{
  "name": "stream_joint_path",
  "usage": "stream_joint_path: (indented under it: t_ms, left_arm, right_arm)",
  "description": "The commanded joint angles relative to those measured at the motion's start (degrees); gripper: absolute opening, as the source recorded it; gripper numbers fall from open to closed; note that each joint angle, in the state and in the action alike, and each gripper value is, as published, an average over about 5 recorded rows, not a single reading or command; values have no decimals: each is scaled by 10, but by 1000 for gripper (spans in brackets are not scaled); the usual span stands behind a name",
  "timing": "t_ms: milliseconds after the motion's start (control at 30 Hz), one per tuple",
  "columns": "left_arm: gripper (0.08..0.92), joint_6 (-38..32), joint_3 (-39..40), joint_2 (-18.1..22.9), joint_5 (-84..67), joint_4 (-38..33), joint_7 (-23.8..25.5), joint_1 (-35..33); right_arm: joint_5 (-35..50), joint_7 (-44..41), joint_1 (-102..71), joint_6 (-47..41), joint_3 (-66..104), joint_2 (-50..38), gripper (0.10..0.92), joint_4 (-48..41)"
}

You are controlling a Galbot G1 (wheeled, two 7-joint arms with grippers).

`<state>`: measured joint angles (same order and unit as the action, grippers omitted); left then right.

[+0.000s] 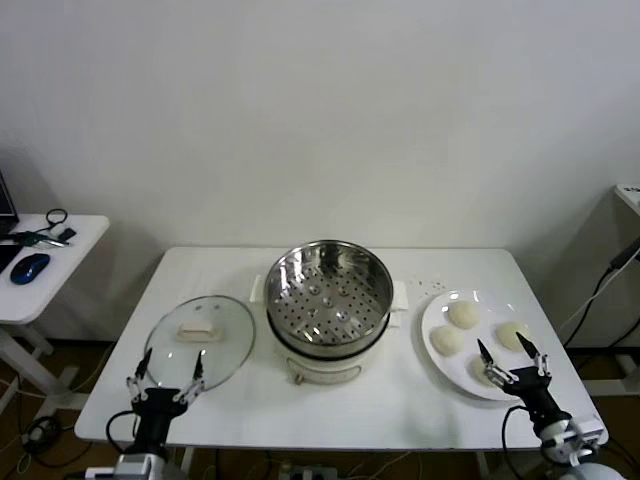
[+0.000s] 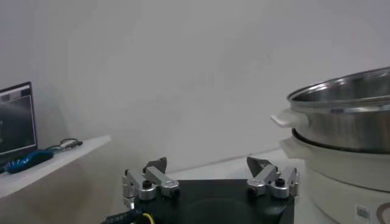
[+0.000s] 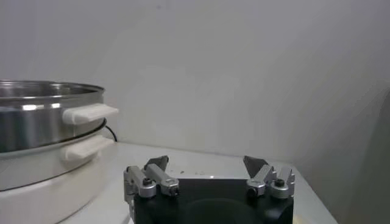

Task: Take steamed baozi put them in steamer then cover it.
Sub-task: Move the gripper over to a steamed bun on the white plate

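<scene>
— While hovering wide open and holding nothing at the tabletop's front right corner, just over the near rim of the white plate point(image 1: 440, 318): right end effector point(image 1: 512, 361). Left end effector point(image 1: 166, 382), equally wide and holding nothing, waiting at the front left edge beside the glass lid point(image 1: 200, 340).

— Noting four steamed baozi point(image 1: 463, 314) sitting on that plate near the right edge, none yet in the steamer point(image 1: 328, 290) standing uncovered at the tabletop's middle.

— Judging the step as the first pick. Probably lowering over the nearest bun, straddling the dome evenly, closing gently to avoid denting soft dough.

— Lifting clear of the steel rim before crossing, likely. Setting down on the perforated tray near one side, leaving room for three more.
</scene>
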<state>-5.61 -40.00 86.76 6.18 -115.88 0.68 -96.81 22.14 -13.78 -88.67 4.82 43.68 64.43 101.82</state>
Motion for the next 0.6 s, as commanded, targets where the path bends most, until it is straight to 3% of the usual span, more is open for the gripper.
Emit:
stream_joint_path:
  t_ms: [33, 300, 433, 600]
  left_arm:
    - [823, -2, 1, -5, -2, -3, -2, -4]
    - [823, 1, 4, -6, -19, -11, -10, -7]
    - [823, 6, 6, -6, -25, -11, -18, -9]
    - [823, 17, 7, -5, -42, -13, -20, -16]
  right_arm:
    - [-68, -49, 34, -43, 4, -44, 823, -13]
    - [-129, -235, 134, -157, -42, -230, 823, -83]
    - [-160, -325, 203, -162, -84, -312, 823, -139]
    - [-197, -375, 334, -132, -192, -365, 823, -216]
